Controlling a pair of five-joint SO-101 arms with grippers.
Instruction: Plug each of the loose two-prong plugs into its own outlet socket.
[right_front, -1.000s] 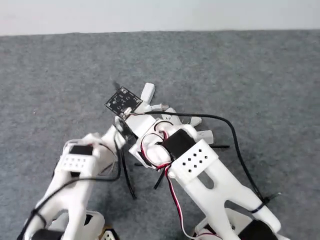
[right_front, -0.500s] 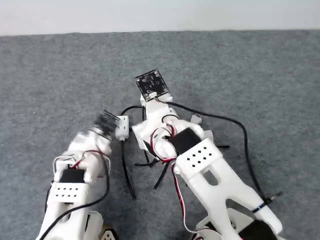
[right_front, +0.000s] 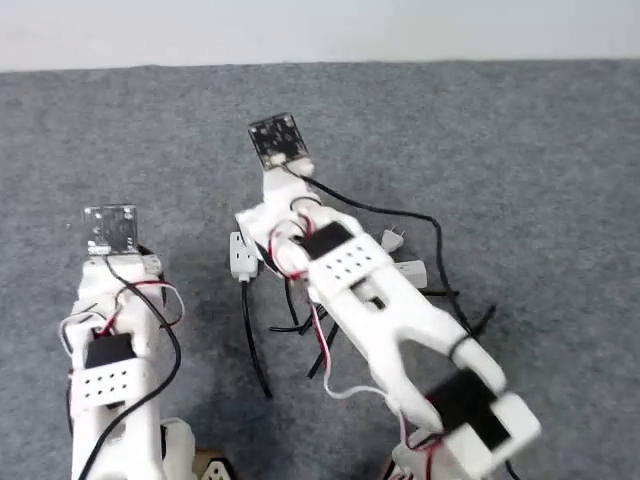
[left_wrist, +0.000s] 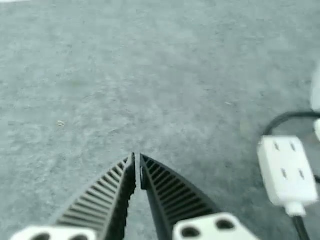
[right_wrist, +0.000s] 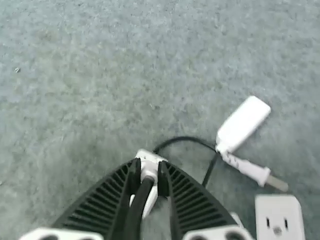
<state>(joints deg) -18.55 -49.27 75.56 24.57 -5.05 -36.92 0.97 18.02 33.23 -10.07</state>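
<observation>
My right gripper (right_wrist: 148, 167) is shut on a white two-prong plug (right_wrist: 148, 166) whose black cable runs back between the fingers. Past it on the grey carpet lies a loose white plug (right_wrist: 243, 124) with bare prongs, also seen as the loose plug (right_front: 392, 238) in the high view. A white outlet socket (right_wrist: 280, 217) sits close by. My left gripper (left_wrist: 136, 161) is shut with nothing in it, low over bare carpet. Off to its side lies another white outlet socket (left_wrist: 285, 170) on a black cable, the same outlet socket (right_front: 242, 255) that lies between the two arms.
Black cables (right_front: 255, 345) trail across the carpet between and behind the arms. A white block (right_front: 410, 272) lies beside the right arm (right_front: 350, 270). The left arm (right_front: 110, 340) stands at the left. Open carpet stretches to the far side and the left.
The left arm has swung left, away from the outlet socket in the middle. The right arm has stretched farther out and slightly left.
</observation>
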